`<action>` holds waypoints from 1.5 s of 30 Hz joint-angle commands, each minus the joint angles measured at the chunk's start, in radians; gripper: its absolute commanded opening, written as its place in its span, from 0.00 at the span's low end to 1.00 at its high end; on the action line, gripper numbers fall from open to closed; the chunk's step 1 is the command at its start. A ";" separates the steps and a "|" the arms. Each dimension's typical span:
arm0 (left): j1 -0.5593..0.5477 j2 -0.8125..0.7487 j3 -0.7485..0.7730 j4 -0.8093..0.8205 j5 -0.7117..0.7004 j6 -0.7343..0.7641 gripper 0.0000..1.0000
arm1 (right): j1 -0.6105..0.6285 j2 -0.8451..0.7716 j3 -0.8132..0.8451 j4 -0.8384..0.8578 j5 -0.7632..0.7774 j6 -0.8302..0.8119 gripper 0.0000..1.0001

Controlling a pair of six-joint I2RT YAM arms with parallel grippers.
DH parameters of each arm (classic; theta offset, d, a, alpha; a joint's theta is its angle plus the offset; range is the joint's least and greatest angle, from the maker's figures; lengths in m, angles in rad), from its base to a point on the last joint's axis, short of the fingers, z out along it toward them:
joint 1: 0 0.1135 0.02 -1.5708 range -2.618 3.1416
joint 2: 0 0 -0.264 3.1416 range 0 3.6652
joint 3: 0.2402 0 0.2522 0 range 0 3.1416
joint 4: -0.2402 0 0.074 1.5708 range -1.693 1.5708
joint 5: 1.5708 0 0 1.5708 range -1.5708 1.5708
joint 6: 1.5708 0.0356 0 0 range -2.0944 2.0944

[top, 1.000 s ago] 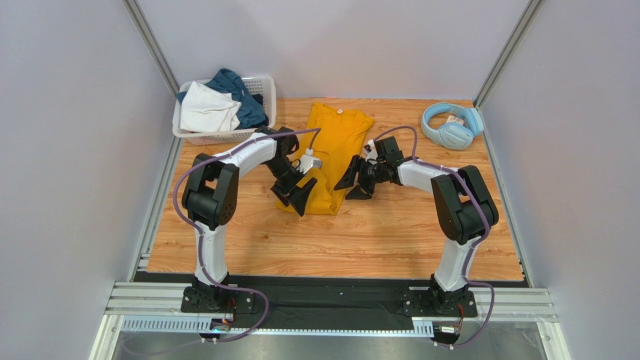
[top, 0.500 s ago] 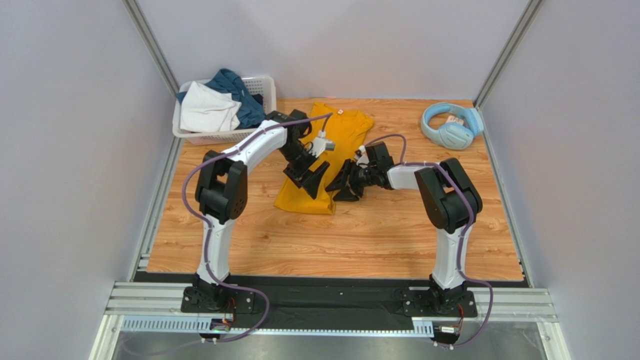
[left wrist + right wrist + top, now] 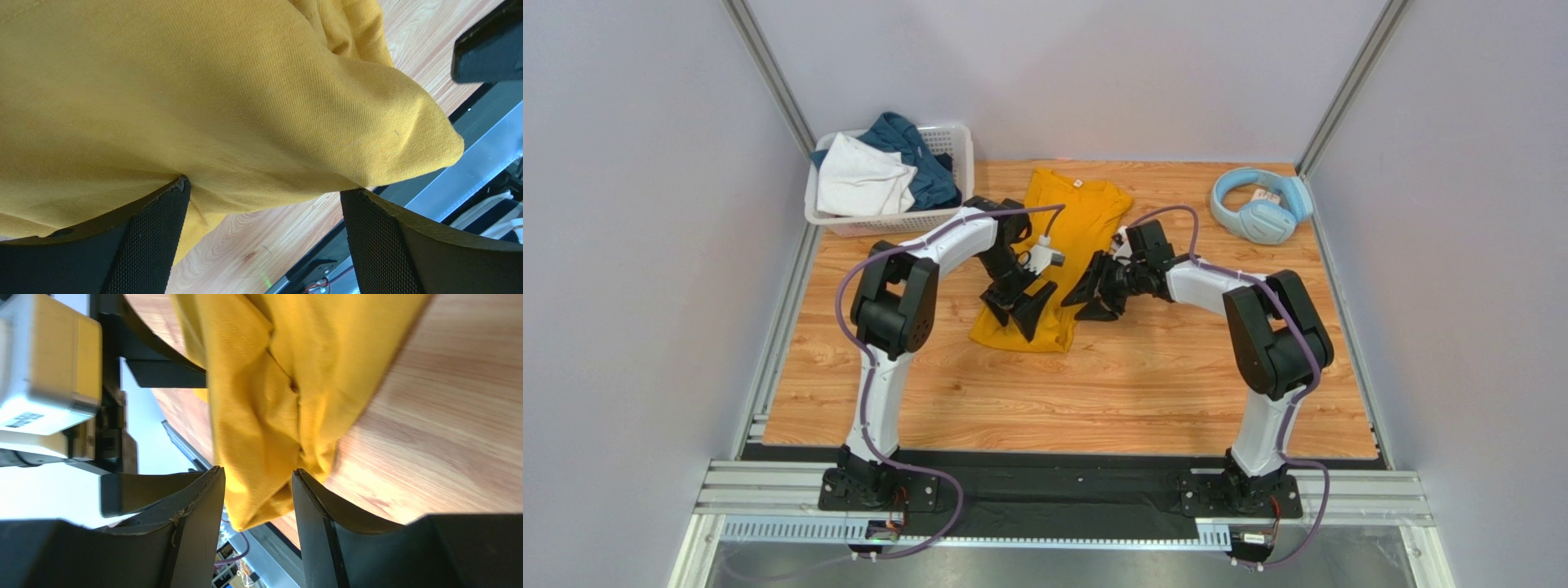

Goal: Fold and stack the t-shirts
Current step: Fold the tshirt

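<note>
The mustard-yellow t-shirt [image 3: 1081, 227] lies as a narrow strip on the desk [image 3: 1136, 380], centre of the top view, collar toward the top of the frame, lower end rumpled.

The left gripper [image 3: 1017, 304] is over the shirt's lower left part with its jaws spread wide. In its wrist view the left gripper [image 3: 264, 187] has the mustard-yellow t-shirt [image 3: 215, 92] bulging across the gap, and nothing is clamped.

The right gripper [image 3: 1093, 294] is at the shirt's right edge, close to the left one. In its wrist view the right gripper [image 3: 258, 473] has its jaws roughly half open, with a bunched fold of the mustard-yellow t-shirt [image 3: 276, 386] filling the gap. I can't tell whether it's actually pinched.

The white garment [image 3: 860, 178] and teal-blue garment [image 3: 922, 159] sit piled in the basket [image 3: 879, 224], upper left. The headphones [image 3: 1255, 206] lie on the desk, upper right, well apart from the shirt.
</note>
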 commanded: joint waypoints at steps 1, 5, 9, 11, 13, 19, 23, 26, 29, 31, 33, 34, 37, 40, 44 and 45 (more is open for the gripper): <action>-0.008 -0.043 0.006 0.006 -0.006 -0.009 0.97 | 0.013 -0.003 -0.034 0.123 -0.053 0.100 0.50; -0.008 -0.055 0.000 0.003 -0.006 -0.004 0.97 | 0.019 0.023 -0.091 0.233 -0.076 0.194 0.50; -0.008 -0.060 0.003 -0.003 -0.006 0.000 0.97 | 0.030 0.046 -0.138 0.339 -0.095 0.285 0.49; -0.008 -0.063 0.005 -0.005 -0.003 0.000 0.97 | 0.039 0.056 -0.146 0.381 -0.096 0.323 0.49; -0.010 -0.066 0.005 -0.005 0.000 0.000 0.97 | 0.044 0.081 -0.143 0.414 -0.102 0.345 0.48; -0.010 -0.078 -0.009 -0.003 -0.001 0.006 0.97 | 0.061 0.130 -0.114 0.485 -0.125 0.423 0.48; -0.010 -0.084 -0.015 -0.006 0.003 0.009 0.97 | 0.074 0.141 -0.102 0.484 -0.110 0.432 0.44; -0.010 -0.095 -0.027 -0.006 0.009 0.016 0.97 | 0.071 0.132 -0.076 0.393 -0.066 0.359 0.23; -0.010 -0.104 -0.049 -0.003 0.020 0.019 0.96 | 0.074 0.089 0.009 0.156 0.064 0.189 0.01; -0.010 -0.112 -0.061 -0.005 0.028 0.022 0.96 | 0.074 0.063 0.053 0.030 0.175 0.094 0.00; -0.010 -0.123 -0.070 -0.005 0.035 0.026 0.96 | 0.079 0.017 0.078 -0.065 0.287 0.044 0.00; -0.010 -0.124 -0.073 -0.005 0.042 0.028 0.97 | 0.082 0.001 0.098 -0.090 0.316 0.004 0.00; -0.010 -0.129 -0.079 -0.005 0.045 0.034 0.96 | 0.126 -0.095 0.136 -0.176 0.469 -0.098 0.00; -0.010 -0.127 -0.084 -0.005 0.045 0.040 0.96 | 0.198 -0.196 0.139 -0.199 0.580 -0.161 0.00; -0.010 -0.115 -0.083 -0.002 0.046 0.045 0.96 | 0.234 -0.197 0.087 -0.159 0.557 -0.234 0.00; -0.008 -0.114 -0.078 -0.005 0.049 0.046 0.96 | 0.234 -0.178 0.081 -0.164 0.544 -0.240 0.00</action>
